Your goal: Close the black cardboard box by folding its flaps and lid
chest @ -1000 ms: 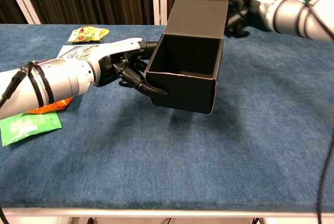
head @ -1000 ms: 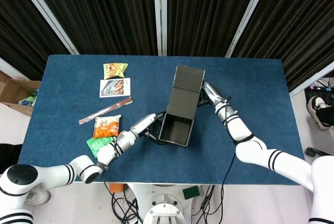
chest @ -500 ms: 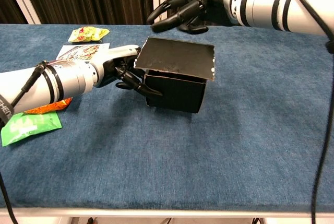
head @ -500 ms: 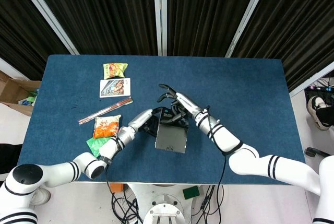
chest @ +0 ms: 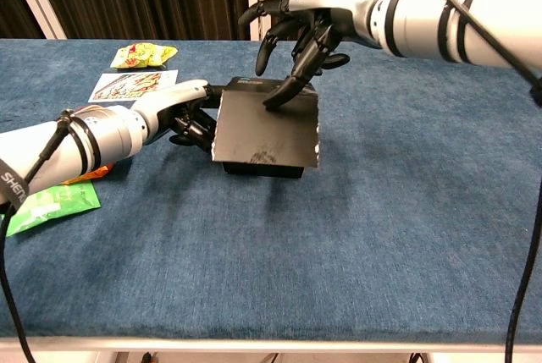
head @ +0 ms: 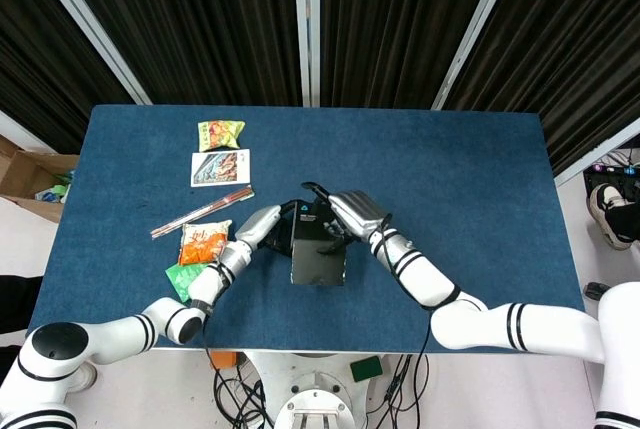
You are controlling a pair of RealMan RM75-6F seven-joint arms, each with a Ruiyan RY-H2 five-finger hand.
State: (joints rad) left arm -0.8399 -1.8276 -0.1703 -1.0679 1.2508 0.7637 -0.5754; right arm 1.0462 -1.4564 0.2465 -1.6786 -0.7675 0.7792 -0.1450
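Observation:
The black cardboard box (head: 318, 251) (chest: 269, 133) sits on the blue table (head: 470, 179), its lid folded down over the opening but its front flap still sticking out untucked. My right hand (head: 347, 215) (chest: 312, 20) hovers over the box's far edge with fingers spread, and one fingertip (chest: 275, 101) presses on the lid's front flap. My left hand (head: 262, 228) (chest: 179, 116) holds the box's left side, its dark fingers curled against the wall just under the lid's edge. The side flaps are hidden beneath the lid.
Left of the box lie a yellow-green snack bag (head: 220, 133) (chest: 142, 56), a picture card (head: 220, 167) (chest: 127, 85), a pair of sticks (head: 200, 212), an orange packet (head: 204, 242) and a green packet (head: 190, 277) (chest: 47, 202). A brown carton (head: 30, 174) stands beyond the table's left edge.
The upright lid has swung down onto the box. My right hand came from behind the lid to over the box and now presses a finger on the lid's untucked front flap. The left hand stayed at the left side.

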